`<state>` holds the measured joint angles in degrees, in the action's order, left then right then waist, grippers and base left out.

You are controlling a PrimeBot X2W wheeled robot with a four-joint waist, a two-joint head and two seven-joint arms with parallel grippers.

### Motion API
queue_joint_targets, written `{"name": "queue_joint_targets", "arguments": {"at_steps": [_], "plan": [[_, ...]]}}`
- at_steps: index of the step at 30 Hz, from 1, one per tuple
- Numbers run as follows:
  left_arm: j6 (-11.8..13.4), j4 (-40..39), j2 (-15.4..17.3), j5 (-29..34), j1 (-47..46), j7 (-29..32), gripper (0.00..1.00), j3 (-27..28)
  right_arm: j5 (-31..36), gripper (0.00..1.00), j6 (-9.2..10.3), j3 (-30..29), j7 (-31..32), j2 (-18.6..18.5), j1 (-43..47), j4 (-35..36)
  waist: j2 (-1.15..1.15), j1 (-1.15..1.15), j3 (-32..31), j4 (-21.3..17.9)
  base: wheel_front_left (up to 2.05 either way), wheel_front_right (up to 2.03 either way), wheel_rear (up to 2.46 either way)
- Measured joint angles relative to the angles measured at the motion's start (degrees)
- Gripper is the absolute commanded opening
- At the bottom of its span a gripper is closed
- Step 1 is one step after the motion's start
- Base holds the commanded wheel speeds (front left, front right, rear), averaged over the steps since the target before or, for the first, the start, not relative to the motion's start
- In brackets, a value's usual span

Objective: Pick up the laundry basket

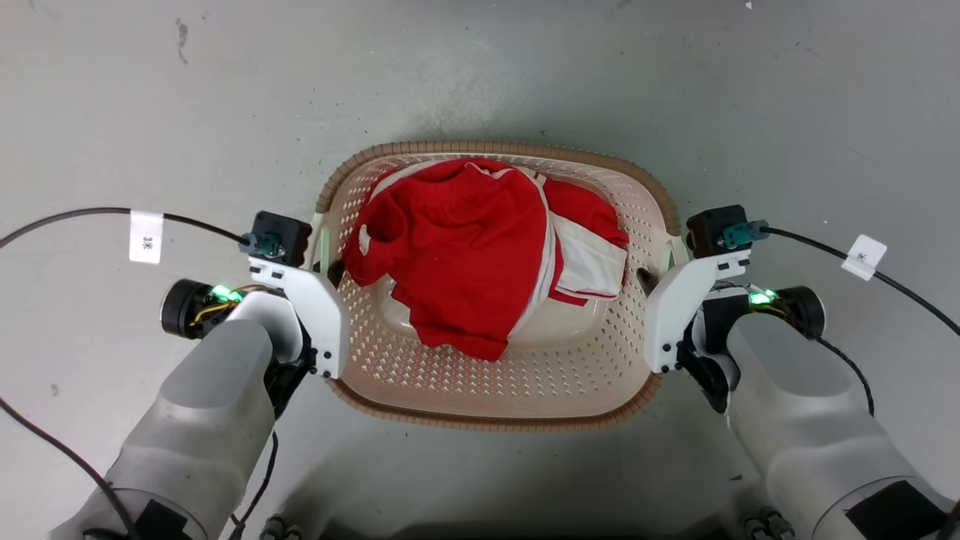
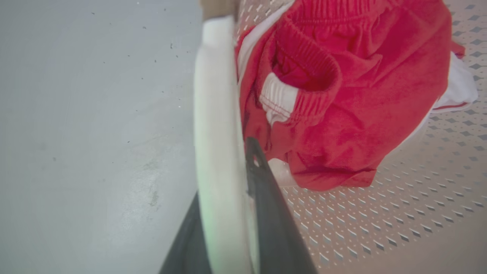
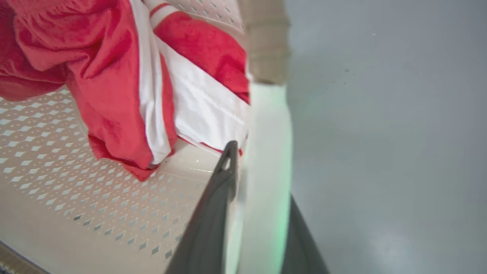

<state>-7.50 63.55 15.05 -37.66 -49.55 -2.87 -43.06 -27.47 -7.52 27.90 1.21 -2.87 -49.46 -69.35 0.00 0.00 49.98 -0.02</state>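
The laundry basket (image 1: 487, 148) is beige with perforated walls and a brown woven-look rim, and sits on the grey floor in the middle of the head view. Red and white clothes (image 1: 465, 247) lie inside it. My left gripper (image 1: 330, 271) is at its left white handle (image 2: 217, 114). In the left wrist view the two dark fingers (image 2: 266, 198) press the handle from both sides. My right gripper (image 1: 651, 279) clamps the right white handle (image 3: 268, 125) the same way, one finger (image 3: 220, 190) inside the basket and one outside. I cannot tell whether the basket is off the floor.
Bare grey floor (image 1: 150, 112) surrounds the basket on all sides. Black cables (image 1: 75, 214) with white tags run off from both wrists towards the left and right edges. My two pale forearms (image 1: 210, 405) flank the basket at the bottom corners.
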Motion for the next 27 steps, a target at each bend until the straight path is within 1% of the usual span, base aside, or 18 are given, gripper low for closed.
{"name": "queue_joint_targets", "arguments": {"at_steps": [7,11,14,15,16,20,27], "plan": [[0.0,-1.2,0.3,-4.2,0.6,0.1,0.00,-3.4,0.0,0.00,0.12,0.2,-0.3,0.1,-0.5,-2.5,0.00,0.00,-2.1,0.2,0.00,0.00,0.00],[0.0,-2.4,0.9,-7.4,1.8,1.6,0.00,-5.7,1.5,0.00,0.12,0.3,1.5,0.2,-0.7,-3.6,0.00,0.00,-4.7,0.1,0.00,0.00,0.00],[0.0,-4.4,2.0,-11.0,3.0,4.7,0.00,-8.4,2.2,0.00,0.11,0.4,5.9,0.3,-0.7,-4.0,0.00,0.00,-8.1,-0.2,0.00,0.00,0.00],[0.0,-4.4,2.0,-11.0,3.0,4.7,0.00,-8.4,2.2,0.00,0.11,0.4,5.9,0.3,-0.7,-4.0,0.00,0.00,-8.1,-0.2,0.00,0.00,0.00],[0.0,-5.7,2.8,-13.0,3.9,6.8,0.00,-10.0,3.1,0.00,0.10,0.4,8.3,0.3,-0.5,-4.2,0.00,0.00,-10.1,-0.3,0.00,0.00,0.00],[0.0,-8.7,4.6,-17.3,5.3,11.7,0.00,-13.0,4.7,0.00,0.02,0.4,13.9,0.4,0.1,-4.3,0.00,0.00,-14.3,-0.6,0.00,0.00,0.00],[0.0,-14.4,8.6,-24.6,7.1,20.7,0.00,-18.2,4.2,0.00,-0.01,2.0,25.1,0.9,1.0,-4.3,0.00,0.00,-22.5,-1.2,0.00,0.00,0.00]]}}
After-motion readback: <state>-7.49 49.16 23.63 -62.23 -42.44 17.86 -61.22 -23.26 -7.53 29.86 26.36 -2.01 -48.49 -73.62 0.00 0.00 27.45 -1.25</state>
